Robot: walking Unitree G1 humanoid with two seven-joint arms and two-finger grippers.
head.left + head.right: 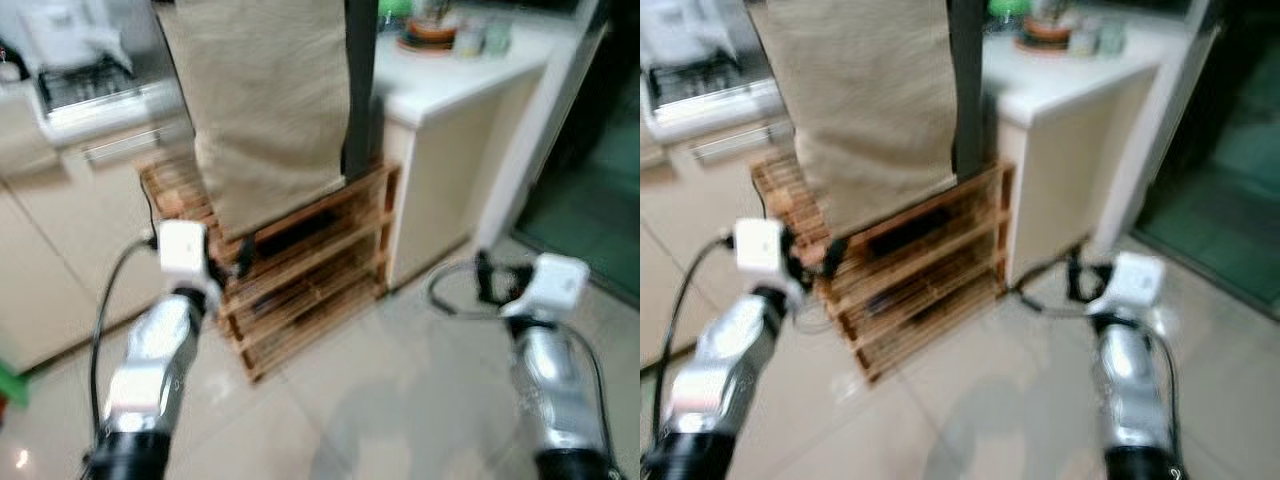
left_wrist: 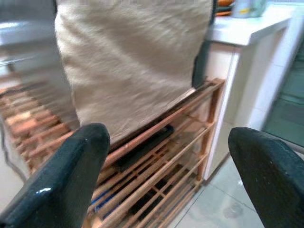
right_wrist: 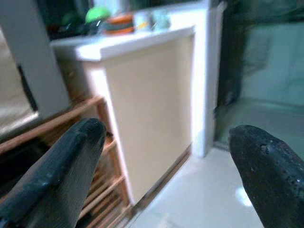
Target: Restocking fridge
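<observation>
1. Left gripper (image 2: 161, 175): jaws released, fingers spread wide, nothing between them. It points at a wooden slatted rack (image 1: 300, 270) a little way ahead.
2. Right gripper (image 3: 161, 175): jaws likewise released and empty, aimed at the side of a cream counter cabinet (image 3: 152, 104) and the floor beside it.
3. Both arms are held out forward at about the same height, well apart from each other.
4. Task progress: judged not begun. No grocery item is in either gripper, and the grey fridge stands on the rack; the task's goods cannot be located in these blurred frames.
5. Surroundings: a beige cloth (image 1: 270, 100) hangs over the fridge on the rack. Dark flat items lie on the rack shelves, unidentifiable.
6. White countertop (image 1: 450, 75) to the right carries dishes and a green object, blurred.
7. Floor: pale glossy tiles (image 1: 400, 400). Dark doorway at far right.
</observation>
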